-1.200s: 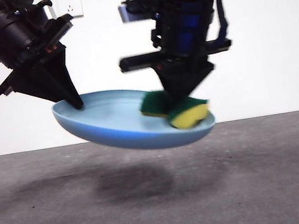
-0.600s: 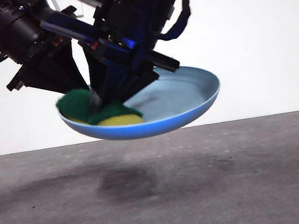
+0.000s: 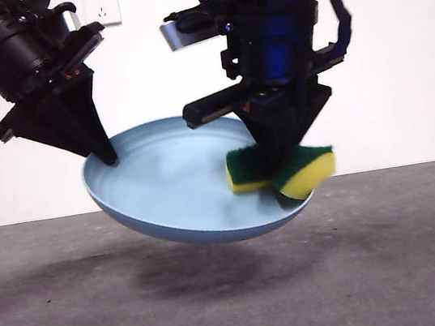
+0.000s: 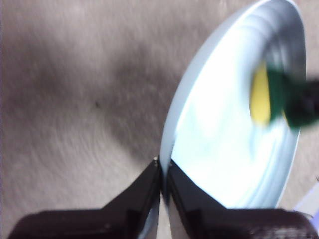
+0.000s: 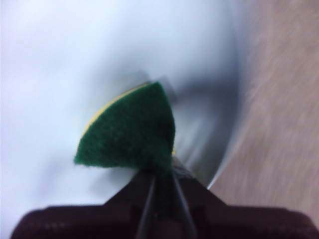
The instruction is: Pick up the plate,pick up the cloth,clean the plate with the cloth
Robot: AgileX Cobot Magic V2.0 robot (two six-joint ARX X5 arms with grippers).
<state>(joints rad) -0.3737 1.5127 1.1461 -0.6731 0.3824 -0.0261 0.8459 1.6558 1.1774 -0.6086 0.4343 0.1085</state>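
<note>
So the big round light-blue plate (image 3: 172, 186) is up in the air above the grey tabletop (image 3: 237, 291), tilted so its inside faces the camera. It hangs from 1 point only: the left gripper (image 4: 163, 174) has its 2 jaws pinched together on a thin bit of the rim. That's a lot of plate cantilevered off a tiny grip.

The right gripper (image 3: 280, 171) is clamped on the little yellow foam sponge with the dark green scouring layer (image 3: 284, 169), which stands in for the cloth here. The sponge sits against the inside of the plate at the side far from the left gripper, right by the rim. In the right wrist view the green layer (image 5: 132, 132) bulges out past the jaws, so it's squashed pretty hard.

What I'd worry about:

- Pushing down that far from the pinch point gives big leverage. Too much pressure and the rim could twist or slide out of the left jaws, and the plate drops to the tabletop.
- The sponge is already at the edge. A stroke slightly too wide and it runs off the rim and wipes air, or hooks the lip and yanks the plate.
- The sponge is gripped only around its middle, so dragging it could peel it out of the jaws.

Both wrist views are blurry, so how firm the contact is, can't really tell.
</note>
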